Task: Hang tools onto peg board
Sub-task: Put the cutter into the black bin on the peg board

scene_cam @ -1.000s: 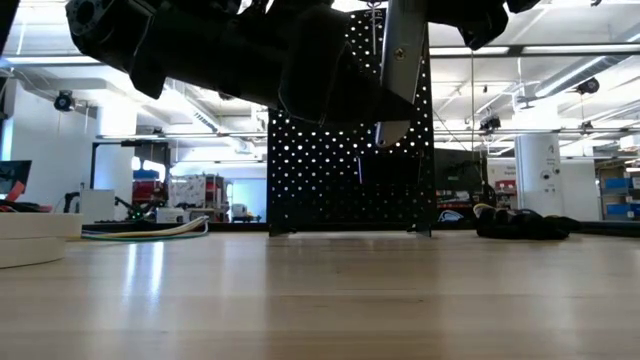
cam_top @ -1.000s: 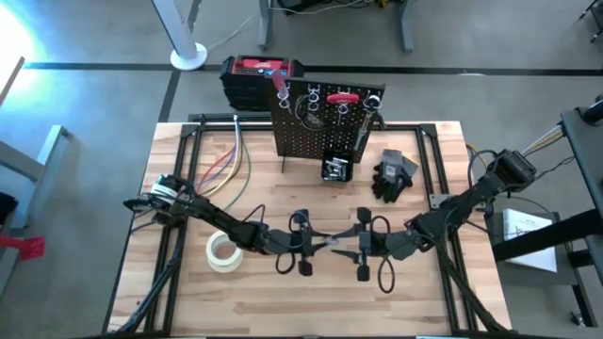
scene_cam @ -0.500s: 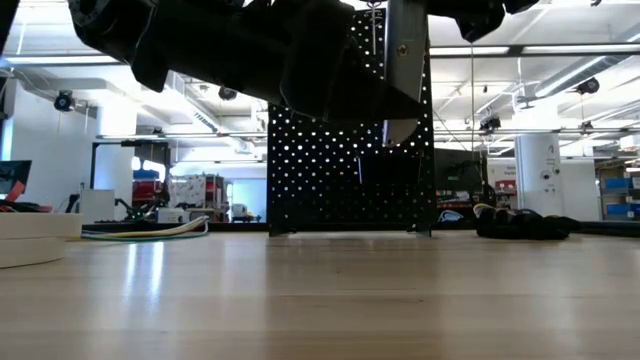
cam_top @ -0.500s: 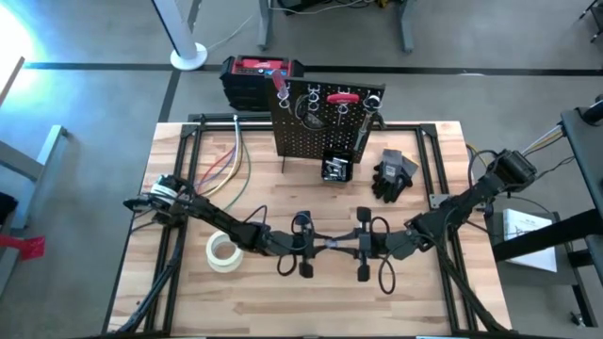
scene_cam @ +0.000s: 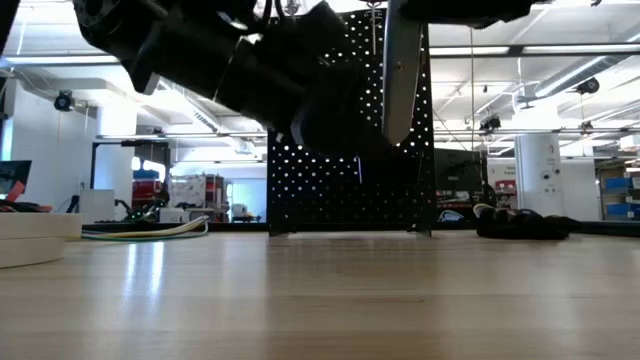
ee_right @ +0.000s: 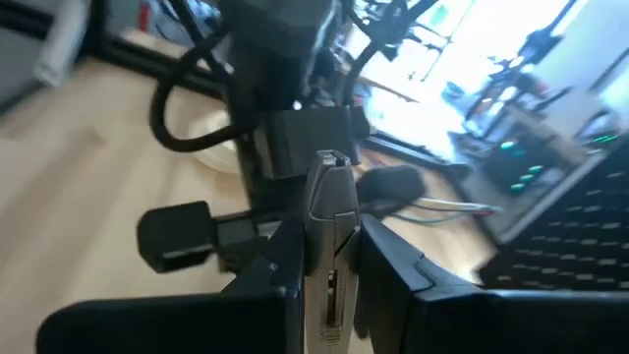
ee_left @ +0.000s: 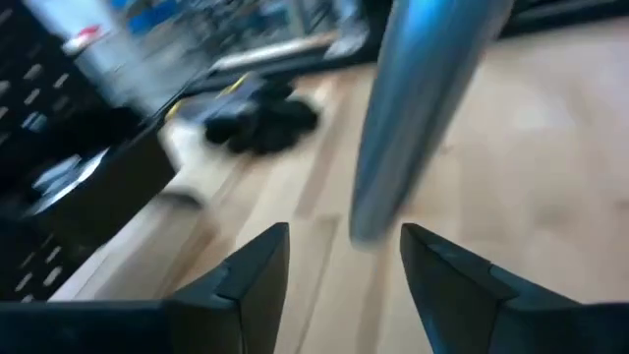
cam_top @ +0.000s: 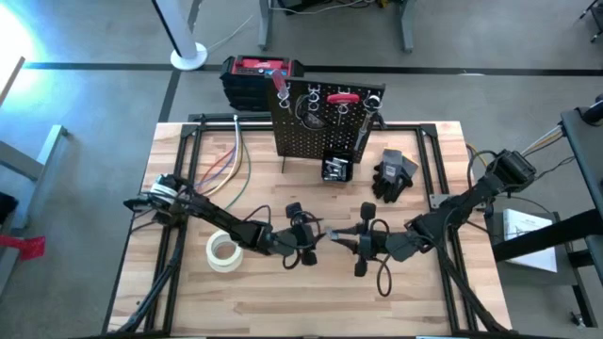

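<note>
- Your right gripper (ee_right: 329, 261) has its two dark fingers (ee_right: 280, 265) closed against the flanks of a grey metal tool (ee_right: 331, 211), which stands up between them.
- In the high view, the right gripper (cam_top: 350, 240) sits above the middle of the table (cam_top: 424, 301), with the slim tool (cam_top: 341, 234) pointing toward the left arm.
- Your left gripper (ee_left: 339, 270) has its fingers (ee_left: 246, 275) spread, with a clear gap between them; nothing is pinched there.
- The grey shaft of the tool (ee_left: 418, 108) rises just beyond that gap, and the left wrist view does not show it touching either finger.
- From above, the left gripper (cam_top: 309, 237) lies just beside the right one, the two facing each other across the tool.
- In the low view, both arms fill the top of the picture, and the metal tool (scene_cam: 400, 70) hangs upright, clear of the tabletop.
- The peg board (cam_top: 325, 122) stands upright at the far edge of the table, well apart from both grippers; red-handled tools (cam_top: 341, 96) and silvery ring hooks (cam_top: 309, 102) sit along its top.
- A small black bin (cam_top: 336, 168) hangs at the foot of the board.
- Black gloves (cam_top: 393, 175) lie to the right of the bin, and a whitish tape roll (cam_top: 223, 251) lies near the left arm.
- A red-and-black box (cam_top: 259, 75) sits behind the board, off the table.
</note>
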Motion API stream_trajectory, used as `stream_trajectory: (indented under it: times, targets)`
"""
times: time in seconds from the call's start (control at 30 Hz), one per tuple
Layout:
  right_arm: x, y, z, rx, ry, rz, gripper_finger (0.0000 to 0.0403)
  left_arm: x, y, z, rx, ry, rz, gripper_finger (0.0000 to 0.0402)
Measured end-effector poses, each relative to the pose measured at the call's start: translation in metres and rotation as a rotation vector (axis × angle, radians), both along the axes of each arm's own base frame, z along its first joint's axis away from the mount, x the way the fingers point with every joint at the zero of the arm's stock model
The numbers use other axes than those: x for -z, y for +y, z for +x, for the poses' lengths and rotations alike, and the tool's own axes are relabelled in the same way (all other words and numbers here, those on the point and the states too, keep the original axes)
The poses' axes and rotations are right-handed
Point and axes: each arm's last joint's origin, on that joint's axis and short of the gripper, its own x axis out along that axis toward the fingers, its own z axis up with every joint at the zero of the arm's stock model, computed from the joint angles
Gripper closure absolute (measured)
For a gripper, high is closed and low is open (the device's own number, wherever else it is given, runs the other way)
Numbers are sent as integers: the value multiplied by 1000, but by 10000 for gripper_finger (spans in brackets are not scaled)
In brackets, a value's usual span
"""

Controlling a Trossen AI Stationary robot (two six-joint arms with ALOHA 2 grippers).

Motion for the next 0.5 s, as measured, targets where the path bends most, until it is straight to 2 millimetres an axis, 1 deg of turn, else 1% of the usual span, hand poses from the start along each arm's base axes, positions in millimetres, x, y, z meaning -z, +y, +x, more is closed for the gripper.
stream_trajectory:
  times: [0.1,0.33,0.4,0.5]
  targets:
    - [3,-1,1,39,21,-108,358,4,2,-2,-49,30,-13,211]
    - [5,-3,2,104,53,-305,358,16,2,-12,-58,52,-50,211]
    - [3,-5,2,148,49,-341,358,20,2,-17,-52,39,-57,216]
    - [0,-8,3,203,42,-391,358,25,5,-26,-46,-35,-87,228]
